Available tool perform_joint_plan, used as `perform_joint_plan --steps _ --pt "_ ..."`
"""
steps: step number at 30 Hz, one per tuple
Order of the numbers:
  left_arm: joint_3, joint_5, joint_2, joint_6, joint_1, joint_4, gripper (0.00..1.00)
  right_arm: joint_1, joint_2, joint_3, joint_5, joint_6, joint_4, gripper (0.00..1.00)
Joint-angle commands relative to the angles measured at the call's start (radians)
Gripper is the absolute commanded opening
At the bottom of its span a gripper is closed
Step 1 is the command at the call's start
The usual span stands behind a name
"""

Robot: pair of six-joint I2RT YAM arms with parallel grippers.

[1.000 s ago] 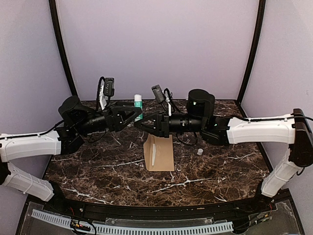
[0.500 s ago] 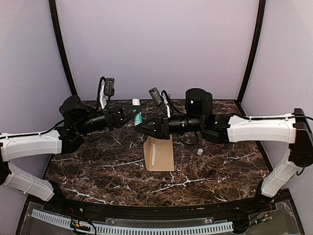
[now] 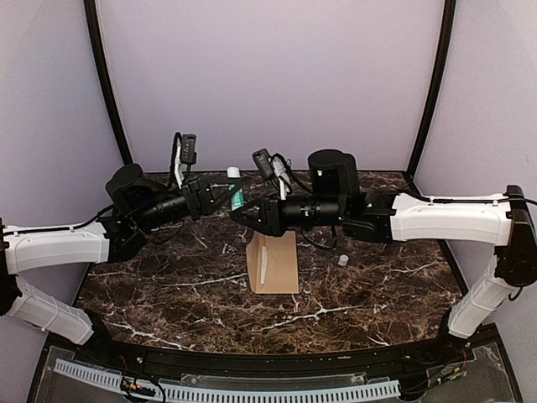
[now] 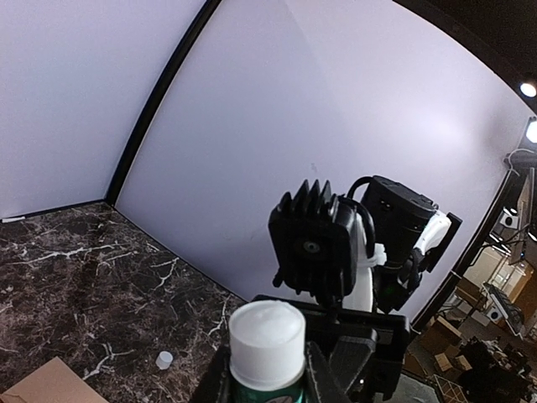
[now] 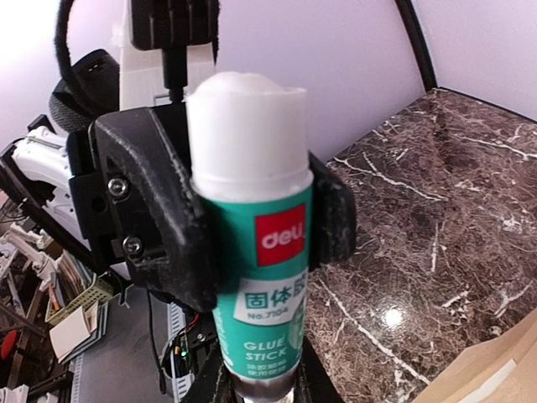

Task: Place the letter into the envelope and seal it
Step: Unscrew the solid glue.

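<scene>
Table [image 3: 168, 277]: dark marbled top, with both arms reaching in from either side and meeting in the air over its far half.

Envelope [image 3: 281, 269]: lying flat near the table's middle, below and in front of the meeting point, touched by neither arm. A pale strip is showing along its left part. Cannot tell whether that is the letter's edge or part of the flap. No loose sheet is showing elsewhere on the table.

Left gripper [image 4: 268, 378]: pinching narrow on the upper body of the glue stick [image 5: 256, 252], its black jaws pressing on both sides just under the white top.

Right gripper [image 5: 256, 386]: also narrow, clamping the same stick at its base. Both tools are holding one object, which is standing roughly upright with its tip up.

Cap [image 3: 342, 260]: a small white piece is sitting alone on the table to the right of the envelope, well apart from the stick. Probably the stick's cap, so the stick is reading as uncapped.

Judgement on step: the work is sitting in the sealing phase, mid two-handed handling of the glue, either a handover or a twist to raise it.

Next move, as I am reading it: one gripper needs to let go while the other keeps a firm pinch, then the stick needs turning tip-down and lowering onto the flap area. Releasing both at once would be dropping it.
</scene>
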Motion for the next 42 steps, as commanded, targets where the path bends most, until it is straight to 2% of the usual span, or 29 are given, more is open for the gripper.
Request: perform_joint_plan --steps 1,7,11,14,17,20,23,27,31,34,37,39,42 --pt "0.010 -0.054 -0.015 0.051 -0.012 -0.039 0.00 0.019 0.041 0.081 0.286 0.005 -0.063 0.00" --pt "0.007 -0.152 -0.034 0.100 -0.024 -0.104 0.00 0.061 0.114 0.193 0.540 0.023 -0.178 0.00" --pt "0.004 -0.170 -0.036 0.098 -0.025 -0.118 0.00 0.080 0.134 0.234 0.633 0.023 -0.225 0.00" --pt "0.001 -0.175 -0.036 0.096 -0.025 -0.117 0.00 0.083 0.139 0.246 0.639 0.012 -0.238 0.00" --pt "0.001 -0.167 -0.041 0.103 -0.025 -0.116 0.00 0.080 0.120 0.223 0.572 -0.026 -0.206 0.00" --pt "0.000 -0.136 -0.056 0.129 -0.025 -0.122 0.00 0.052 0.063 0.149 0.419 -0.061 -0.120 0.00" --pt "-0.001 -0.050 -0.083 0.148 -0.021 -0.121 0.00 -0.026 -0.020 0.014 0.137 -0.039 0.054 0.00" --pt "0.014 0.106 -0.091 0.136 -0.017 -0.104 0.00 -0.116 -0.079 -0.124 -0.256 0.085 0.365 0.00" --pt "0.014 0.227 -0.086 0.081 -0.017 -0.040 0.00 -0.135 -0.055 -0.116 -0.464 0.161 0.503 0.00" --pt "0.015 0.291 -0.071 0.036 -0.016 -0.001 0.00 -0.136 -0.032 -0.105 -0.525 0.198 0.549 0.00" --pt "0.008 0.294 -0.071 0.023 -0.016 0.013 0.00 -0.137 -0.028 -0.109 -0.500 0.204 0.550 0.02" --pt "0.001 0.240 -0.086 0.043 -0.016 -0.011 0.00 -0.141 -0.044 -0.121 -0.432 0.177 0.503 0.12" --pt "-0.016 0.094 -0.142 0.112 -0.016 -0.066 0.00 -0.148 -0.095 -0.156 -0.299 0.133 0.422 0.39"
